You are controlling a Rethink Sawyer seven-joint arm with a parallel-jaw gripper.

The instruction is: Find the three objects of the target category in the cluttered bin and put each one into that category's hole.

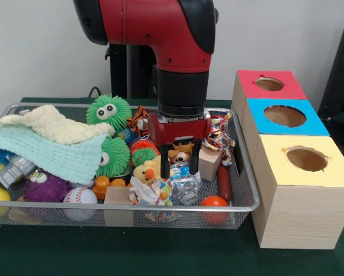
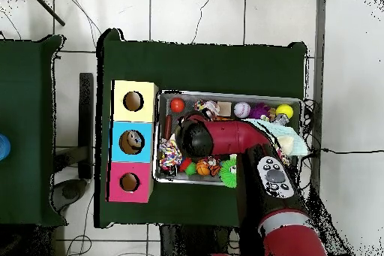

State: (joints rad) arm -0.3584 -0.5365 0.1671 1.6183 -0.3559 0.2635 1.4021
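One red-and-black arm hangs over the wire bin [image 1: 244,172]; its claw [image 1: 176,167] is spread open, empty, just above a clear plastic bottle. Beside it stand three hole boxes — the blue box [image 2: 132,142] seemingly holds something; sorting looks mostly undone.

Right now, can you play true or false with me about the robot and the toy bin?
1. The boxes have three holes. True: one each in the red, blue and yellow tops.
2. The tool is over the yellow hole. False: it hangs down inside the bin, among the toys.
3. A baseball lies in the bin. True: it is at the front rim, beside a purple fuzzy toy.
4. The cloths are on the floor. False: they lie in the bin, over some toys.
5. The orange ball is in the red hole. False: it lies in the bin, at the front.
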